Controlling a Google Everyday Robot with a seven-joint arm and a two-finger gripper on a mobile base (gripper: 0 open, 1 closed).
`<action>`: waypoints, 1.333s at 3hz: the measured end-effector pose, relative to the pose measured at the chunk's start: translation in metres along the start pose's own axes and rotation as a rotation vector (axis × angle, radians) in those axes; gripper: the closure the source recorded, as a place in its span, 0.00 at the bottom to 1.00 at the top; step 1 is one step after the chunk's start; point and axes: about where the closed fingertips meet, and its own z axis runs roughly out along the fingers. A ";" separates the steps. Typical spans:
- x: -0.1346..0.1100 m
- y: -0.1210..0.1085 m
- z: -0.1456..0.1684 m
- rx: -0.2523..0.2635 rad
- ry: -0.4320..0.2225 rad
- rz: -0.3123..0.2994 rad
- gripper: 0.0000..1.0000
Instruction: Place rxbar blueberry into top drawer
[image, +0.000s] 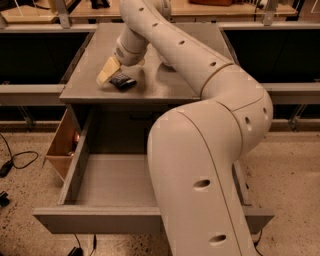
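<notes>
The rxbar blueberry (124, 81), a small dark bar, lies flat on the cabinet top (165, 85) near its front left. My gripper (108, 74) is low over the cabinet top, right at the bar's left end and touching or nearly touching it. The top drawer (95, 220) is pulled wide open below the cabinet top. Its grey inside shows at left. My arm covers its right part.
A tan wooden box (59, 146) stands on the floor against the drawer's left side. Cables (14, 161) lie on the floor at left. Dark shelving with grey rails (30, 91) flanks the cabinet on both sides. My arm hides the white bowl.
</notes>
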 end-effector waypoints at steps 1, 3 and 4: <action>0.007 0.013 0.001 0.017 0.030 -0.027 0.24; 0.007 0.013 0.002 0.017 0.030 -0.027 0.78; 0.007 0.013 0.002 0.017 0.030 -0.027 0.99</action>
